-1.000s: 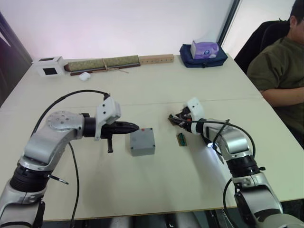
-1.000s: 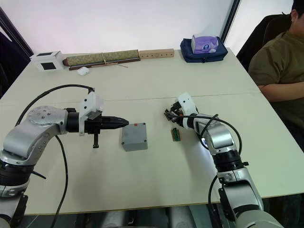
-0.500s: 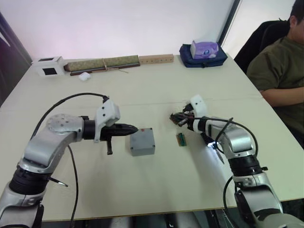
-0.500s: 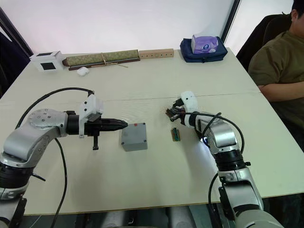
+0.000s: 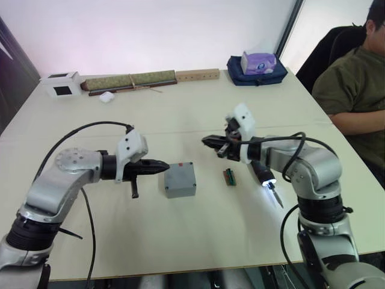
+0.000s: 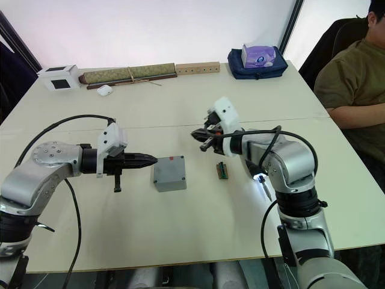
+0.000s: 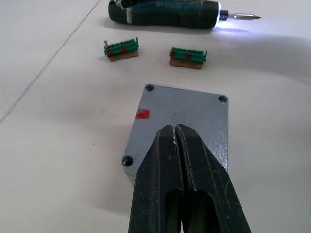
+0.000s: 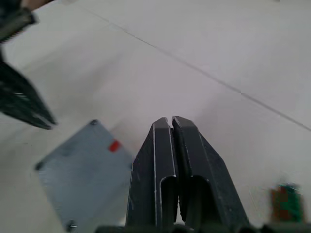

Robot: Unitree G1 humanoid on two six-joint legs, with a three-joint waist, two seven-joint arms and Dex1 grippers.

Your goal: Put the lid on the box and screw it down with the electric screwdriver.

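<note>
Centrally on the table (image 5: 180, 253), the box (image 5: 180, 179) is found with the lid (image 7: 182, 124) seated. Left gripper (image 5: 165, 164) closed empty just beside it, right gripper (image 5: 206, 141) closed empty above. Electric screwdriver (image 5: 265, 177) left lying lit, unheld, so screwing is judged pending.

The lid (image 7: 181, 125) hides the box's inside, and the left fingers (image 7: 167, 160) cover its near edge.

1. A cream table (image 5: 180, 114) is filling the room's middle, a seam running across it.
2. A plain white wall (image 5: 150, 30) is standing behind, glowing faintly pink.
3. A dark post (image 5: 291, 27) is rising at the table's far right corner.
4. A black chair (image 5: 328, 48) is sitting at the right.
</note>
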